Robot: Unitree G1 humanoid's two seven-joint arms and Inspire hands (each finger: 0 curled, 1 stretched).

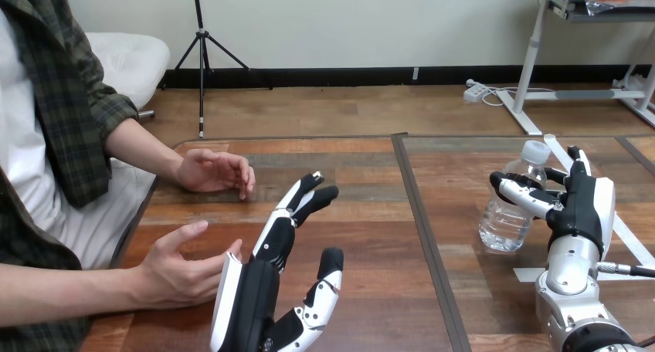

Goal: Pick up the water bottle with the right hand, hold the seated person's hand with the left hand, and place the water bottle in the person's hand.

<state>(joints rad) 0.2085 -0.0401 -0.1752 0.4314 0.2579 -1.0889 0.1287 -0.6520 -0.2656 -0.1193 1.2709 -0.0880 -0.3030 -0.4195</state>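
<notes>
A clear water bottle (pixel 512 205) with a white cap stands upright on the table's right half. My right hand (pixel 581 205) is right beside it, fingers and thumb partly closed around it; I cannot tell if they touch it. My left hand (pixel 266 286) reaches forward at the lower middle, open with straight fingers. Just left of it the person's near hand (pixel 181 269) rests on the table edge, fingers loosely curled, very close to my left hand's white back. The person's far hand (pixel 216 171) lies on the table farther back.
The wooden table (pixel 363 213) has a dark seam (pixel 425 228) running front to back between the two hands. White tape strips (pixel 629 240) lie on the table at the right, near my right arm.
</notes>
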